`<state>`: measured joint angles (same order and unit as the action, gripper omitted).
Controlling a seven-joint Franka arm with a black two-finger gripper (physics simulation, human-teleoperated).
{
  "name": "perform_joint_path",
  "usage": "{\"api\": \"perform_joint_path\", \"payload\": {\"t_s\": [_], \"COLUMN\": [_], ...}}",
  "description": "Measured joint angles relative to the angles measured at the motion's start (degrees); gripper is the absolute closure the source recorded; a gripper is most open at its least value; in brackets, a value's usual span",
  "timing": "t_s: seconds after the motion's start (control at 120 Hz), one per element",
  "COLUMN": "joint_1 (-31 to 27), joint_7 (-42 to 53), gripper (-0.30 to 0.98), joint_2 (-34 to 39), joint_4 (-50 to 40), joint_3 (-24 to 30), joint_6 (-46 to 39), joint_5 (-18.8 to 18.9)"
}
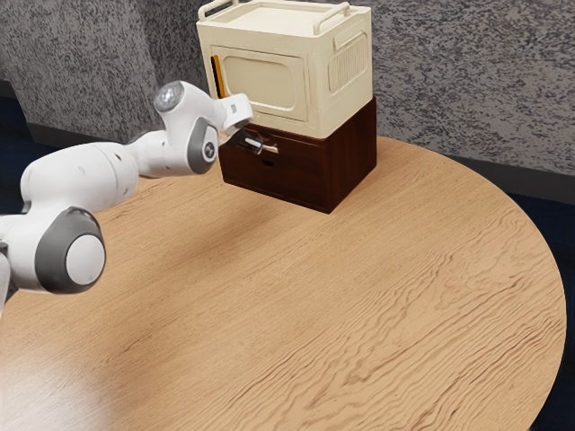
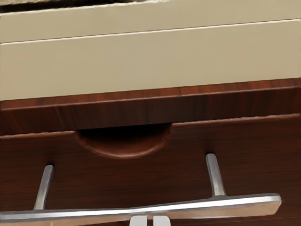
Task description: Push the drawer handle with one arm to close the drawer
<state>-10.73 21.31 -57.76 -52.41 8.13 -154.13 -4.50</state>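
My gripper is at the front of the dark wooden cabinet, by the drawer's metal handle. Two pale fingertips of the gripper stand side by side, shut with a thin slit between them, overlapping the handle bar in the wrist view; contact cannot be told. Two posts join the bar to the brown drawer front, which has a half-round notch at its top. In the exterior view the drawer front looks about level with the cabinet's frame; a small gap cannot be ruled out.
A cream box with raised top rails sits on the cabinet, its lower wall close above the drawer in the wrist view. The round wooden table spreads out in front. A grey textured wall stands behind.
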Motion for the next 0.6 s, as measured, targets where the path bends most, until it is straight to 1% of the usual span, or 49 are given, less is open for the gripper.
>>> {"api": "perform_joint_path", "payload": {"t_s": [0.058,0.108,0.133,0.192,0.208,0.242,0.317,0.367,0.392,0.442,0.492,0.533,0.6], "joint_1": [0.0,0.1,0.0,-0.7,-0.9,-1.3,-1.2,-1.0,-0.7,0.4,0.8,1.0,2.2], "joint_7": [0.2,0.2,0.3,0.2,0.1,-0.4,-2.1,-3.3,-3.9,-4.9,-5.9,-6.7,-7.6], "gripper": [0.78,0.78,0.78,0.65,0.62,0.54,0.39,0.31,0.28,0.22,0.18,0.15,0.12], "joint_2": [0.3,3.2,5.5,14.3,17.3,25.9,48.8,61.3,66.0,72.8,76.2,77.3,77.7], "joint_4": [-0.3,-3.3,-6.1,-17.2,-20.8,-29.5,-48.7,-57.2,-60.0,-62.9,-63.4,-61.3,-54.6], "joint_3": [0.2,0.4,0.4,0.0,-0.2,-1.2,-3.1,-3.5,-3.7,-3.8,-3.7,-3.6,-3.4], "joint_6": [-0.4,0.0,0.9,4.5,5.8,9.4,19.0,24.5,27.0,31.9,36.3,40.2,46.9], "joint_5": [0.0,-0.2,-0.6,-2.0,-2.2,-2.4,-1.2,-0.7,-0.5,-0.2,0.0,0.1,0.2]}}
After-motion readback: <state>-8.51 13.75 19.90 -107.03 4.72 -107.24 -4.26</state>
